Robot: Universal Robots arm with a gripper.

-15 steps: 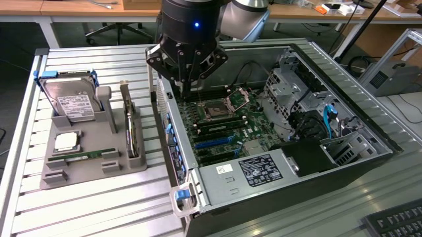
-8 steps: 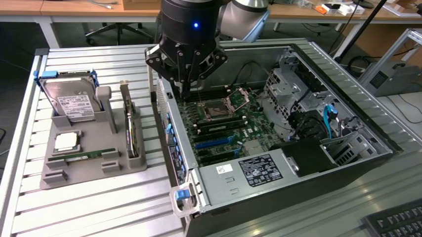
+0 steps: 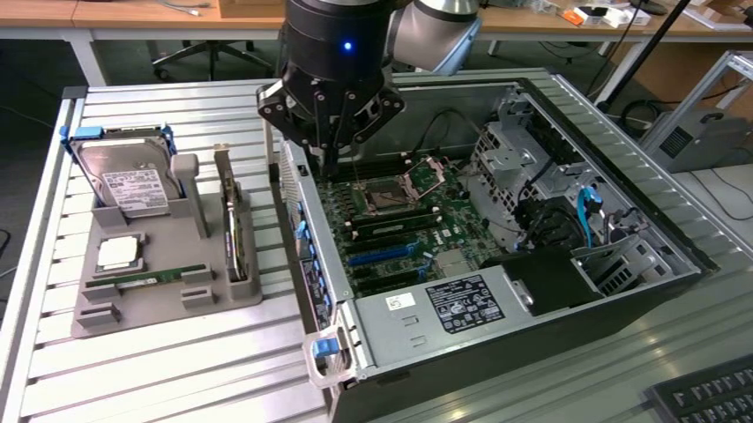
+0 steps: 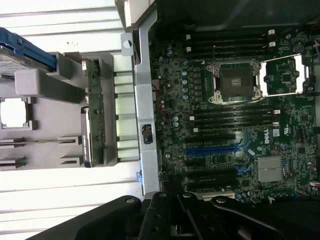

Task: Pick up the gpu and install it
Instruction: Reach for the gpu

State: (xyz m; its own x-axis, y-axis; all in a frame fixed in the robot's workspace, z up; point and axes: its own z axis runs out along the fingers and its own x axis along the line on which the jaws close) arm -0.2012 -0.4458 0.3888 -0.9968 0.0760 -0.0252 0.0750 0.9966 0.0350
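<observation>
The gpu (image 3: 233, 231) stands on its thin edge in a slot of the grey holder (image 3: 159, 310), left of the open computer case in the exterior view. Its green board and black cooler also face the wrist camera, gpu (image 4: 93, 117). My gripper (image 3: 334, 160) hangs beside the case's left wall, over the motherboard (image 3: 394, 220), to the exterior view's right of the gpu and apart from it. The gripper (image 4: 172, 222) is shut with nothing between its fingers. A blue expansion slot (image 4: 212, 149) lies on the motherboard (image 4: 280, 135).
The grey holder also carries a silver hard drive (image 3: 136, 187), a processor chip (image 3: 120, 253) and a memory stick (image 3: 147, 280). The case's metal wall (image 4: 142, 100) runs between holder and board. A keyboard (image 3: 710, 398) sits at the exterior view's lower right.
</observation>
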